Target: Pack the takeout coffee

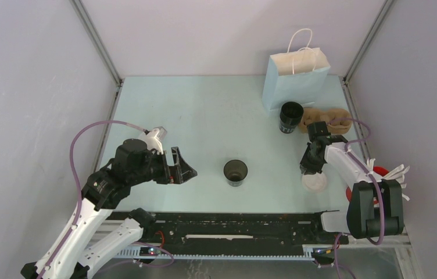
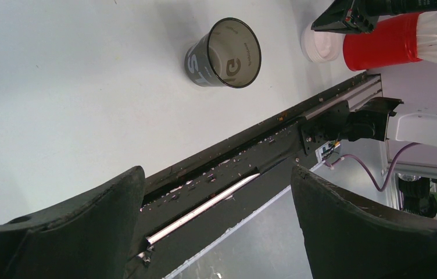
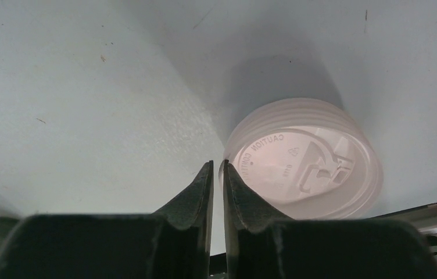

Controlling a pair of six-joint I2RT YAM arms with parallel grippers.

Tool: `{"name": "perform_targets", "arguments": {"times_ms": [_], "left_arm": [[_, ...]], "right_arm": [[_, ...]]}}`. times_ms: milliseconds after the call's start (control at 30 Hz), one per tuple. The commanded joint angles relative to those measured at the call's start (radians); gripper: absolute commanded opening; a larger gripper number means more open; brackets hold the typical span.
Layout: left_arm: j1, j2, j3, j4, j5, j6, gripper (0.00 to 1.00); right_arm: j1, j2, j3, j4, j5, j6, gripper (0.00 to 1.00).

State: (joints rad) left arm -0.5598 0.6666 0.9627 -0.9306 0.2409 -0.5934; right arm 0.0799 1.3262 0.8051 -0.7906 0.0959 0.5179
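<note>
Pale table (image 1: 204, 110): cup (image 1: 235, 172) by the near edge, left gripper (image 2: 216, 174) spread wide; toward the near-right corner, right gripper (image 3: 216, 165) nearly closed at the lids' (image 3: 303, 168) rim.

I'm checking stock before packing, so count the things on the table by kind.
Black plastic cups: 2
Light blue paper bag with white handles: 1
Stack of white plastic lids: 1
Brown cardboard piece: 1
Red container of white sticks: 1
Total: 6

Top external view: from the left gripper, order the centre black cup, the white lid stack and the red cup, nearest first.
1. Black cup, table centre.
2. White lid stack, farther right.
3. Red cup, right edge.
</note>
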Motion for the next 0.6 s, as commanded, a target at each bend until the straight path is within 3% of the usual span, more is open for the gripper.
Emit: {"name": "perform_targets", "arguments": {"times_ms": [0,100,200,567], "left_arm": [[-0.006,-0.001,0.023,0.013,0.021,0.022,1.0],[-0.006,-0.001,0.023,0.013,0.02,0.022,1.0],[-0.006,-0.001,0.024,0.013,0.019,0.022,1.0],[-0.006,0.018,0.027,0.02,0.027,0.028,1.0]], "right_arm": [[-0.005,0.007,-0.009,0.022,0.017,-0.018,0.17],[-0.005,0.011,-0.01,0.025,0.015,-0.019,0.14],[-0.005,0.008,-0.01,0.024,0.011,-0.019,0.0],[0.01,-0.092,0.029,-0.071,0.03,0.021,0.0]]}}
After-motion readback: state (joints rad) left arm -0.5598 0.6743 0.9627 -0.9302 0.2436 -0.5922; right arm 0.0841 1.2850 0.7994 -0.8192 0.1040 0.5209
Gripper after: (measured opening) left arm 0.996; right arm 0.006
